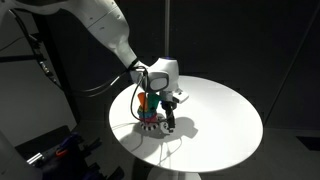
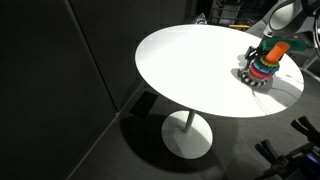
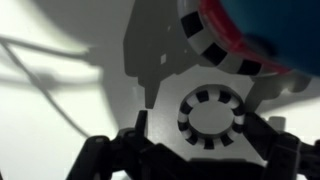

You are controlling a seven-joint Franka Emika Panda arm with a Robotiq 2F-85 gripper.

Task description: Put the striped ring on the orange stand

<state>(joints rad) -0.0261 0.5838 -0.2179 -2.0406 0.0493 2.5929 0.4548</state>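
The small striped ring (image 3: pixel 210 115) lies flat on the white table (image 3: pixel 60 100), seen in the wrist view. My gripper (image 3: pixel 203 128) hangs over it, open, with a dark finger on each side of the ring and neither touching it. The orange stand (image 2: pixel 276 48) rises from a stack of coloured rings (image 2: pixel 264 66) near the table's edge. In an exterior view my gripper (image 1: pixel 170 118) is low beside that stack (image 1: pixel 149 108). In the wrist view the stack's red and blue rings (image 3: pixel 250 30) fill the top right corner, and the stand itself is hidden there.
A wider black-and-white striped ring (image 3: pixel 215 52) sits at the bottom of the toy stack, close to the small one. The round white table (image 1: pixel 220 110) stands on a single pedestal (image 2: pixel 188 135) in a dark room. The arm's cables (image 1: pixel 110 85) hang near the stack.
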